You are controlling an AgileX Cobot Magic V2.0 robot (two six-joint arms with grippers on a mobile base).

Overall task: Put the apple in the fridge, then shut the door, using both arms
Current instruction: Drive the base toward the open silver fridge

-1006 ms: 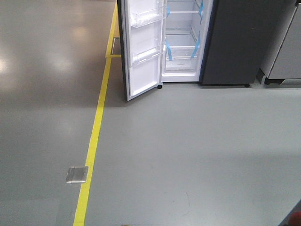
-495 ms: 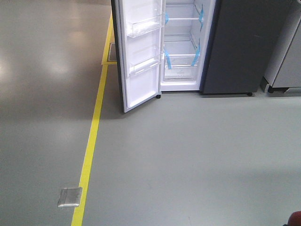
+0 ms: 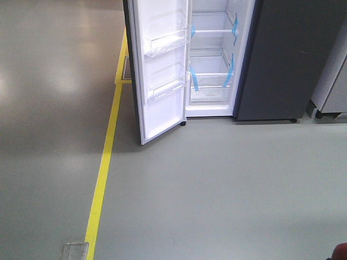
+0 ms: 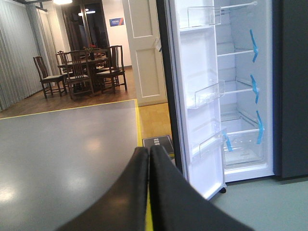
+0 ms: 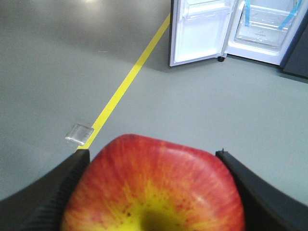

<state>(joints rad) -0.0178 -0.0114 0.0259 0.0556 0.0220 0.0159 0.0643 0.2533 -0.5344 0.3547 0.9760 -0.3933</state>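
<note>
The fridge [image 3: 212,86] stands open ahead, with a white lining and glass shelves marked by blue tape. Its door [image 3: 161,76] is swung out to the left, and its white back carries clear bins. The apple [image 5: 154,187], red with a yellow centre, fills the right wrist view, and my right gripper [image 5: 153,155] is shut on its two sides. A red sliver of the apple [image 3: 341,252] shows at the front view's bottom right corner. My left gripper [image 4: 148,151] is shut with nothing in it, pointing level ahead, just left of the door [image 4: 199,96] and the fridge [image 4: 240,101].
A yellow floor line [image 3: 103,173] runs from the door's left side toward me, with a metal floor plate [image 3: 73,252] beside it. A grey cabinet [image 3: 332,81] stands right of the fridge. A black mat [image 4: 159,143] lies behind the door, and dining chairs [image 4: 82,70] stand far left.
The fridge has grown larger and lower in the front view as the base rolled toward it. The floor plate slid down to the bottom edge.
</note>
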